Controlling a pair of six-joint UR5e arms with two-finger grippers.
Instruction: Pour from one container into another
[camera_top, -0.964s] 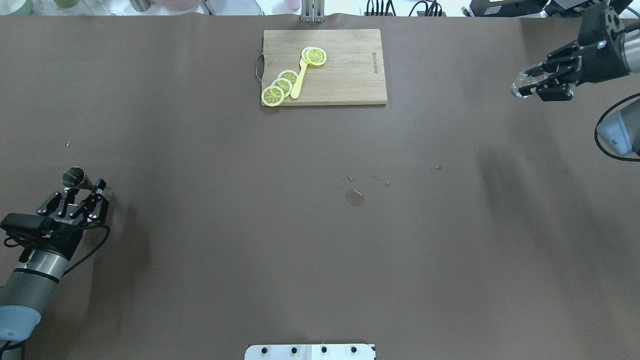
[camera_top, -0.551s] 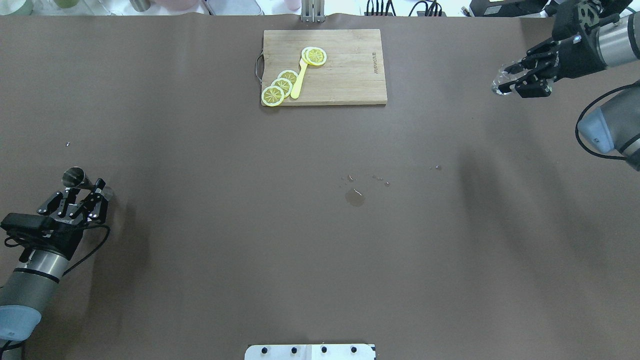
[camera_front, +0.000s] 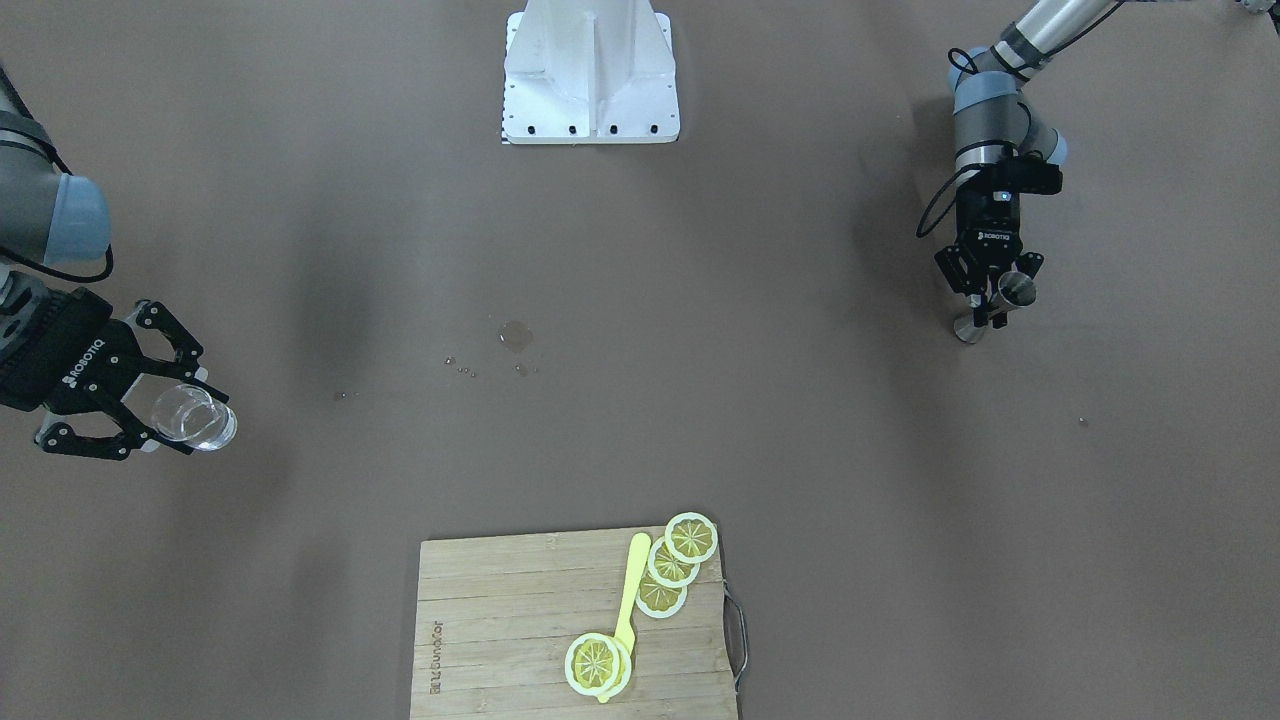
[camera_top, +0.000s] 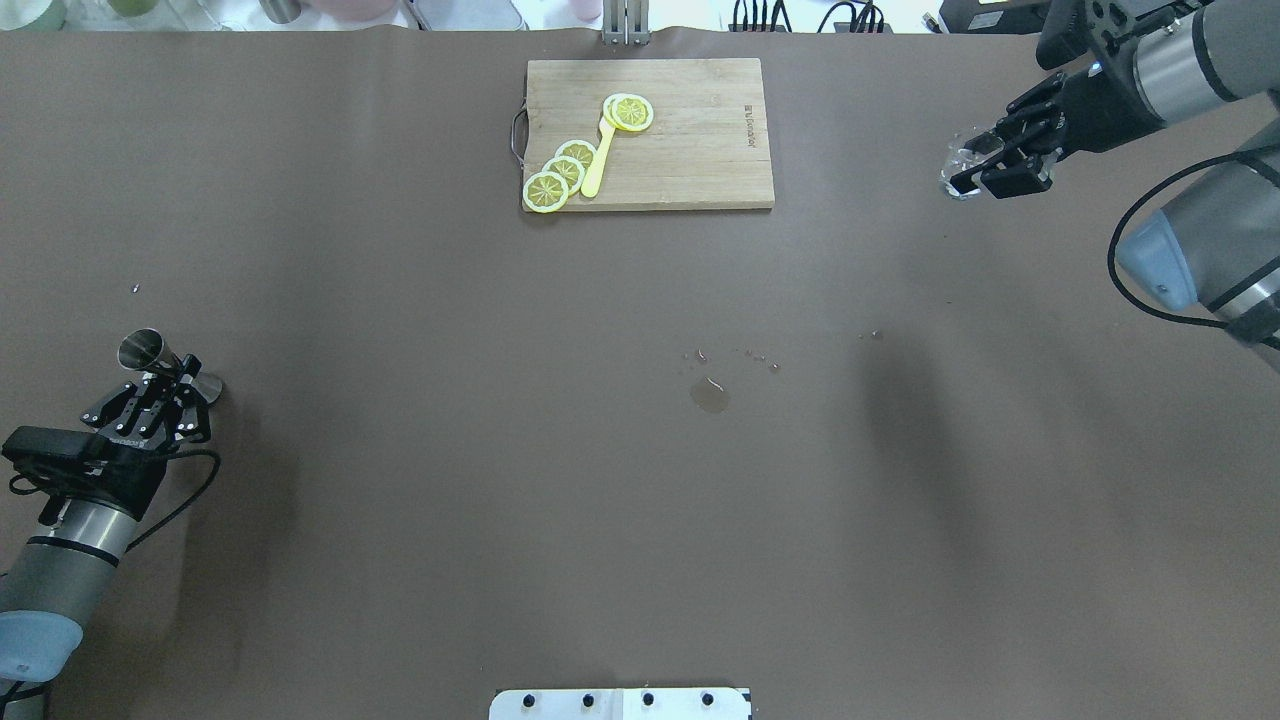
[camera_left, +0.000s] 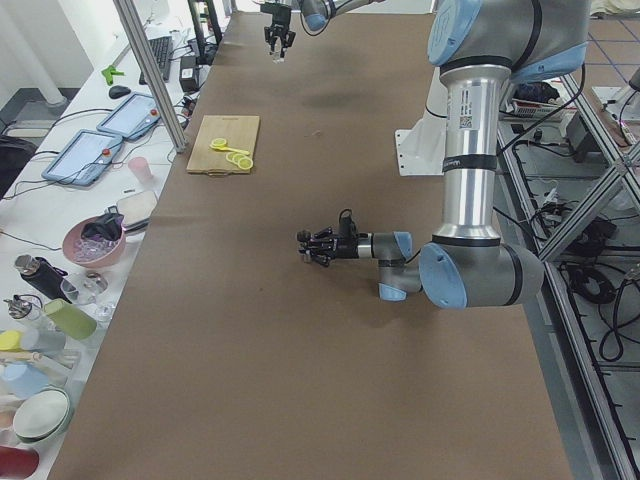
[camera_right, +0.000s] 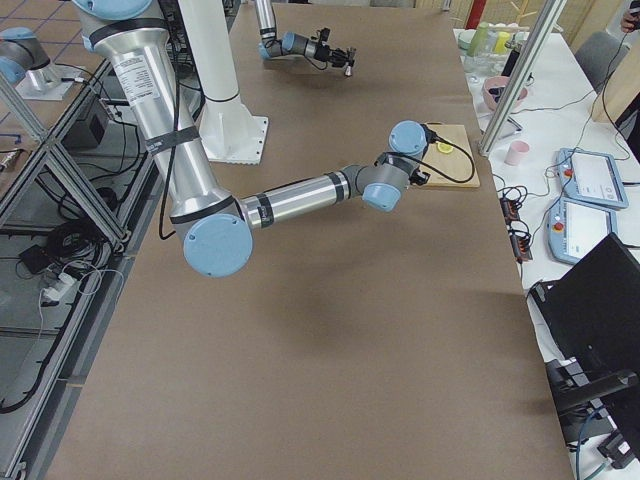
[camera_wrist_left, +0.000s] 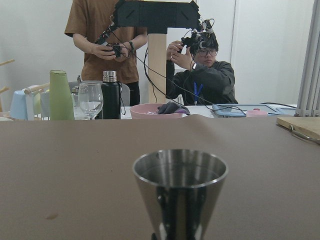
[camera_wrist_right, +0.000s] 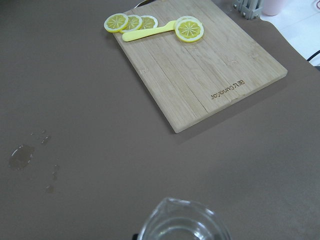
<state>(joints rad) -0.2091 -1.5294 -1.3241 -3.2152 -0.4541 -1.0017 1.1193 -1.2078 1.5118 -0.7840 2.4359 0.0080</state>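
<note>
The left end effector (camera_top: 183, 384) is pinched narrow around the waist of the jigger (camera_wrist_left: 180, 187), which stands upright near the left end of the bench (camera_top: 500, 450). Far across, the right end effector (camera_top: 970, 166) clasps the glass cup (camera_front: 197, 416) between its fingers, raised above the bench.

2 arms, 1 at each end of the table, each gripper clamped.
The left gripper (camera_top: 176, 385) sits low and level, its fingers closed on the waist of the jigger (camera_top: 140, 350). The right gripper (camera_front: 178, 412) is held aloft, angled downward, its 2 fingers pinching the glass cup (camera_front: 197, 418).
</note>
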